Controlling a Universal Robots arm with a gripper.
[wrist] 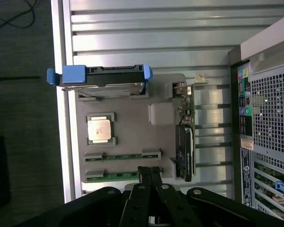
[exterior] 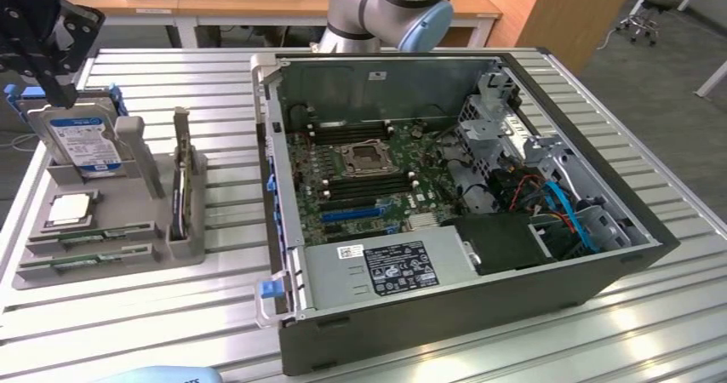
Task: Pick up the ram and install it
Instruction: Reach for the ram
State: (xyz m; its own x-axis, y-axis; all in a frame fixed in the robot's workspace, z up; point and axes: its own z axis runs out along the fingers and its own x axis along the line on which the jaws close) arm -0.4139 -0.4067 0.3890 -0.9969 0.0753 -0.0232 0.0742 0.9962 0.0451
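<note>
While the pincer (wrist: 149, 171) hangs pressed together and empty above the grey tray (wrist: 132, 125) by the tabletop's (wrist: 156, 28) edge, the ram (wrist: 118, 175) lies untouched in its slot; the approach seems in hand, and gripping calls for spreading first

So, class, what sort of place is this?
Likely a robotics lab: an open black desktop computer case on a slatted aluminium table, a grey robot arm behind it, wooden desks beyond.
</note>
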